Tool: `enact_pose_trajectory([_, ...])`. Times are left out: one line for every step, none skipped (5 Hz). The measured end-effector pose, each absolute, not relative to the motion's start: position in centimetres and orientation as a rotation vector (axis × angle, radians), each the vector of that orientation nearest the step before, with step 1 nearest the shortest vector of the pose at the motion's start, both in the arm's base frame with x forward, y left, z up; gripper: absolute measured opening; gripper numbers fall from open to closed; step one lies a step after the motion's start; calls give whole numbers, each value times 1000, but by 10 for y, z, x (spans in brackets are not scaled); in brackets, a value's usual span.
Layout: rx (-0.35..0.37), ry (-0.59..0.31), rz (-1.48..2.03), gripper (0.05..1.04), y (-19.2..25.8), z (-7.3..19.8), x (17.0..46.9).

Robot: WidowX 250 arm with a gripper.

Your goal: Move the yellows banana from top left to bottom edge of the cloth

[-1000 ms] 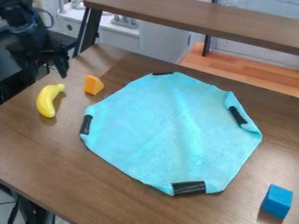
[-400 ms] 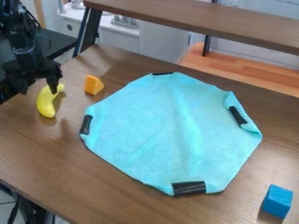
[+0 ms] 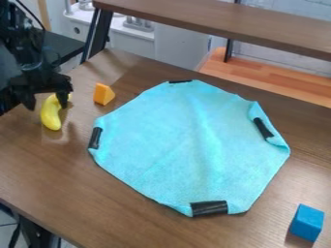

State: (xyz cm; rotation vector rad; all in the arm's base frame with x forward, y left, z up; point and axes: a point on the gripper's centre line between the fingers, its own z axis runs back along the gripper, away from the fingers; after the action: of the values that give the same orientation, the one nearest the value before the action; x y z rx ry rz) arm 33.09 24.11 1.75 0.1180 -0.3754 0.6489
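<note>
Seen from the middle of the cloth, the black end effector (image 3: 46, 105) is between nine and ten o'clock, and it hangs down from the robot arm (image 3: 26, 53). Its two fingers stand wide apart, one on each side of the upper part of the yellow banana (image 3: 51, 116). The finger on the three o'clock side is very near to the banana; whether it touches, one cannot tell. The banana lies on the wooden tabletop (image 3: 58, 179), also between nine and ten o'clock and well apart from the cloth. It is curved, and its lower end points to about six o'clock. Next comes an orange block (image 3: 102, 94), near ten o'clock, which rests outside the cloth. The light blue cloth (image 3: 181, 145) is spread on the tabletop. It carries dark strips at its edge: at nine o'clock (image 3: 95, 138), close to twelve (image 3: 180, 81), between five and six (image 3: 209, 208), and between two and three (image 3: 263, 128), where the edge is folded. Last, a blue block (image 3: 307, 223) sits on the tabletop between four and five o'clock, apart from the cloth.
</note>
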Motion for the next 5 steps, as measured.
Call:
enact_pose_trajectory([64, -344, 677, 972, 234, 4, 330])
enact_pose_trajectory([53, -341, 709, 699, 233, 4, 330])
enact_pose_trajectory([35, -330, 738, 551, 231, 5, 329])
enact_pose_trajectory([-5, -300, 743, 551, 223, 9, 327])
enact_pose_trajectory([-31, -376, 719, 551, 214, 49, 332])
